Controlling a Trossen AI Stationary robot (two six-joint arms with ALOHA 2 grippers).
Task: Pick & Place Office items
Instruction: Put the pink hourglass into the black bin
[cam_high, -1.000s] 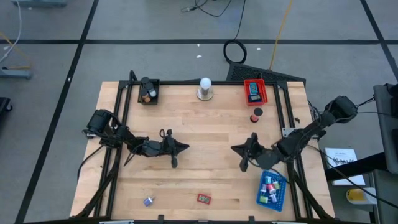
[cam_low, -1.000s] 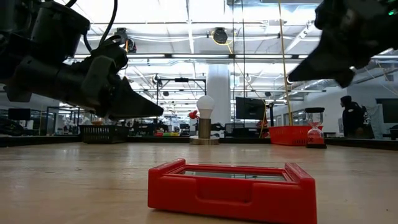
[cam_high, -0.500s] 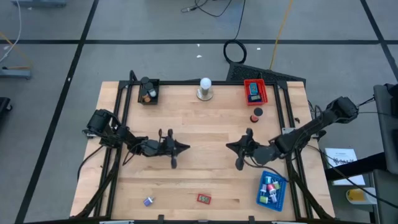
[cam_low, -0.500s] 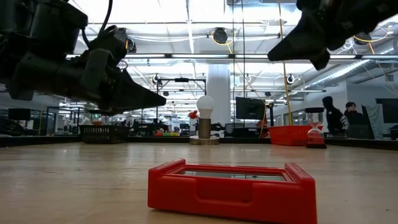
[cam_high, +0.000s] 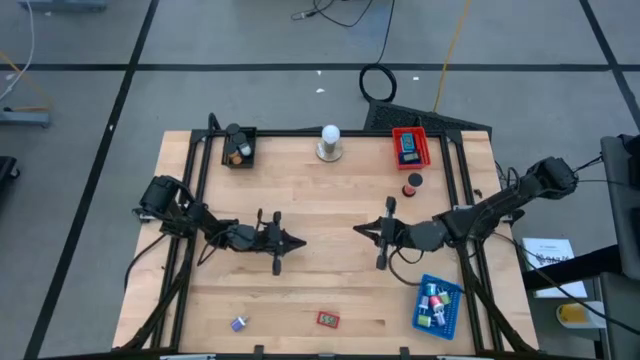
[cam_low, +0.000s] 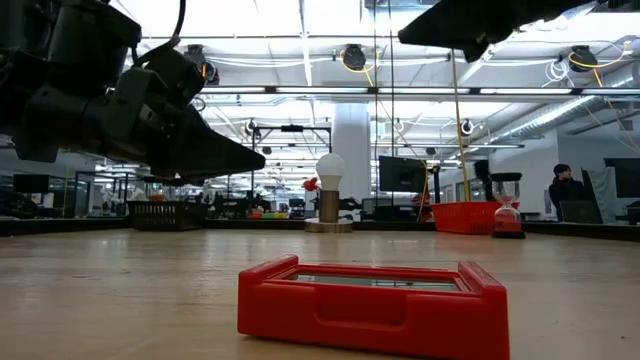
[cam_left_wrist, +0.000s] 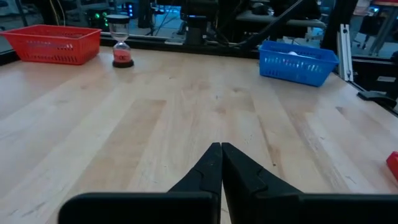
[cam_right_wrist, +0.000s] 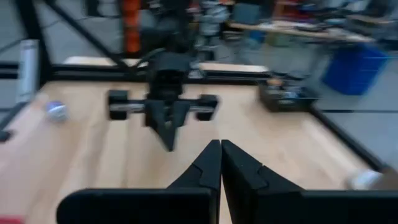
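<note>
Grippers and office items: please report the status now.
Left gripper shut, empty, mid-table. Right gripper shut, empty, facing it. Red item on table, untouched.

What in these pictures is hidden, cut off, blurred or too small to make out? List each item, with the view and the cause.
- Pieces in the blue tray, high view: too small to identify.
- Contents of the black tray, high view: too small.
- Small purple piece, high view: shape unclear.
- Right gripper, low view: arm cut off by the top edge.
- Far side of the table, right wrist view: blurred.
- Red tray contents, low view: hidden by its wall.
</note>
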